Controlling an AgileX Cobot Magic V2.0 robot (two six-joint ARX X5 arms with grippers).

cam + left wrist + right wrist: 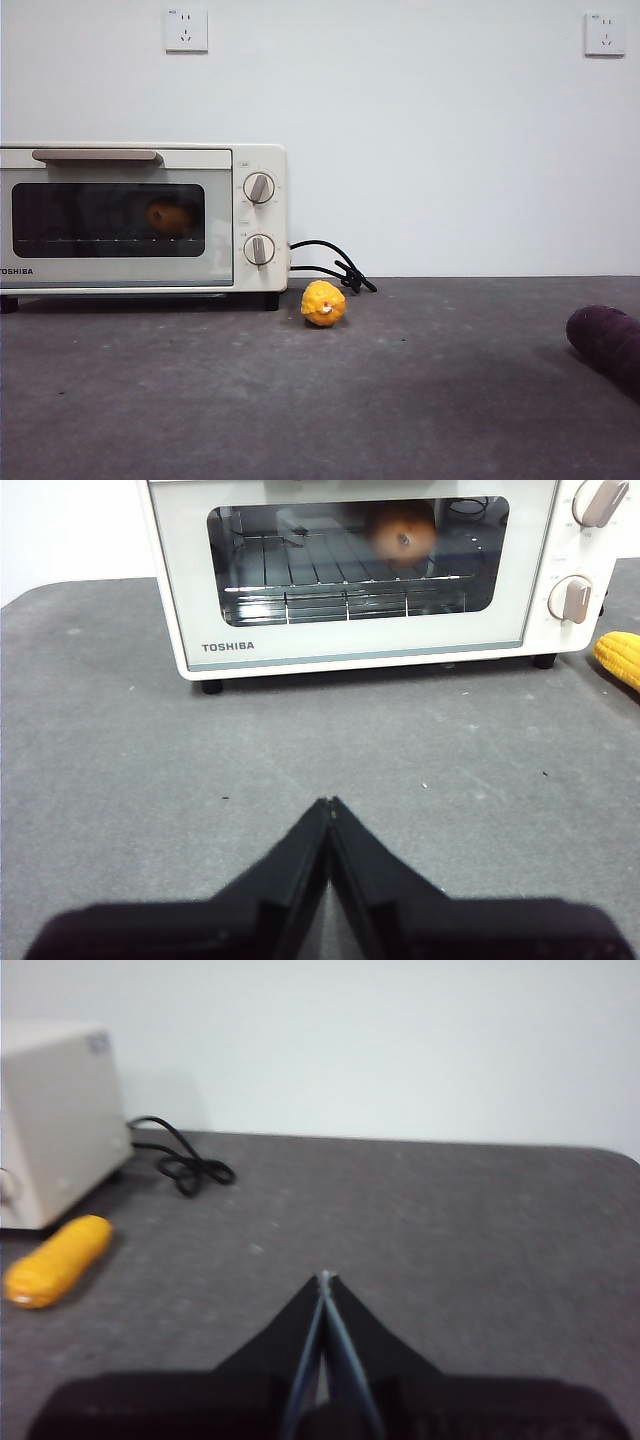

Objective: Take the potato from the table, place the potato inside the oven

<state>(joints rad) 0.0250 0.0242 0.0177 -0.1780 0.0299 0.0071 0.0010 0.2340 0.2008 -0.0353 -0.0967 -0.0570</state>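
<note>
At the left of the frame we see the oven (140, 218), door closed, the potato (170, 216) inside on its rack. A yellow corn cob (324, 303) lies mid-counter (300, 400). Both our left gripper (328, 802) and right gripper (324, 1277) are clenched, empty.

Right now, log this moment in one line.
potato: inside oven | door shut | left gripper: shut, empty | right gripper: shut, empty
</note>
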